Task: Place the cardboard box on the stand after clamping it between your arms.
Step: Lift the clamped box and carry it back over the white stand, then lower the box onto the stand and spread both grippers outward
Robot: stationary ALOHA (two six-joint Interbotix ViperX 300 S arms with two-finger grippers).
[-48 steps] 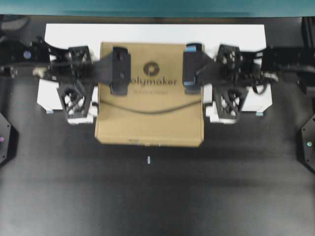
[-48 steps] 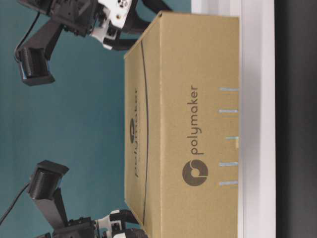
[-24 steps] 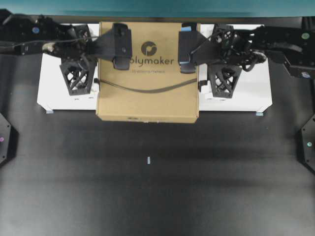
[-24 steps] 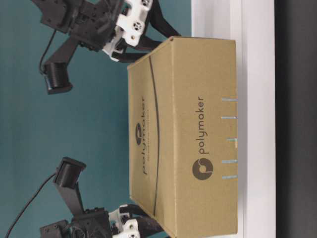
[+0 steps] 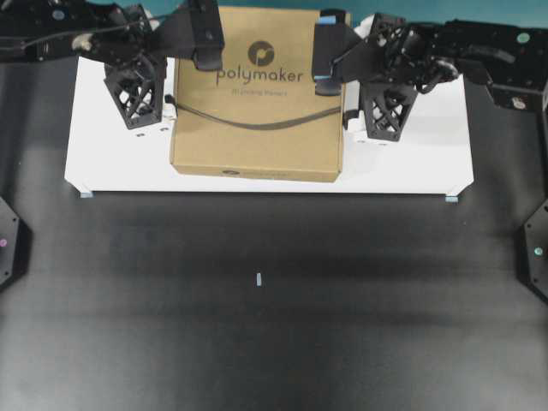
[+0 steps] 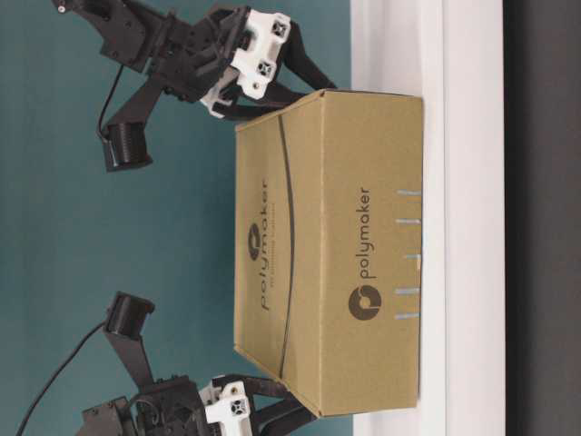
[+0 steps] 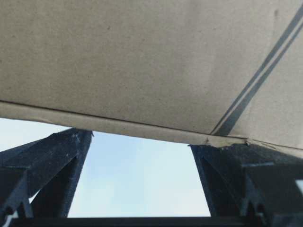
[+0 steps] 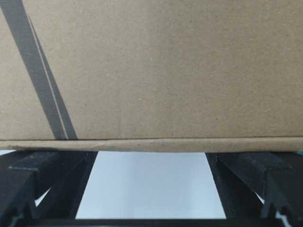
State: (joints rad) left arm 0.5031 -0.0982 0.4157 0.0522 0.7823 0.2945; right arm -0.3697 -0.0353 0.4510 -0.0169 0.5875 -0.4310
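Cardboard box (image 5: pixel 257 128) — between both end effectors

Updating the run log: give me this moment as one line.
phase: placing | cardboard box: over stand, contact unclear | left gripper, right gripper: jaws wide, against box's sides

Dark tabletop (image 5: pixel 257 342), teal backdrop (image 6: pixel 136 254).
Small pale fleck (image 5: pixel 258 278) near table's middle, well apart from everything; black rounded mounts at left edge (image 5: pixel 7 242) and right edge (image 5: pixel 536 250); teal strip along the top.
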